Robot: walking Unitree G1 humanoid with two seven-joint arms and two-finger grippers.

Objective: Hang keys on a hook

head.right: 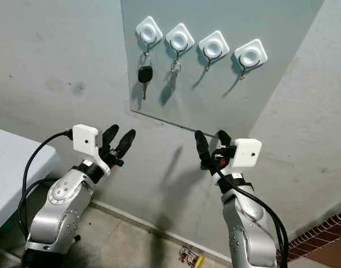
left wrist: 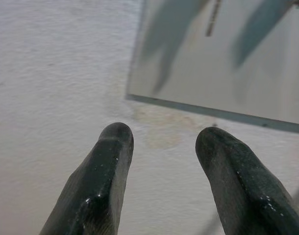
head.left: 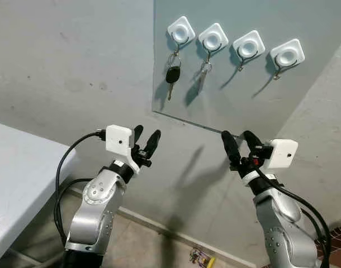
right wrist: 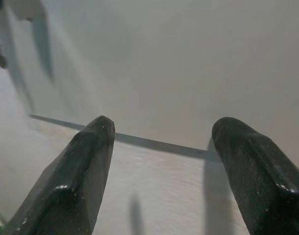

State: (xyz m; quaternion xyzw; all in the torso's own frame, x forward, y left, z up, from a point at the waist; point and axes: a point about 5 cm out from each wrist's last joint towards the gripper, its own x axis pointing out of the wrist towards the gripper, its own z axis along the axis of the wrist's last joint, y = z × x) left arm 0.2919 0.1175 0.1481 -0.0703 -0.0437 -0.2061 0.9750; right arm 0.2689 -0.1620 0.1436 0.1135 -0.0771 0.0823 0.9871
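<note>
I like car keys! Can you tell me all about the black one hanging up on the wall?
The black key hangs from the leftmost hook of four on a pale grey panel. It has a chunky black head that looks like plastic, a thin metal blade pointing straight down, and a metal ring looped over the hook. It hangs against the panel, with its shadow beside it. Neither gripper touches it; both are lower down.

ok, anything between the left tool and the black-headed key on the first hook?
Nothing. In the left eye view, grey wall and then bare panel separate the open left tool from the black-headed key on the leftmost hook.
</note>
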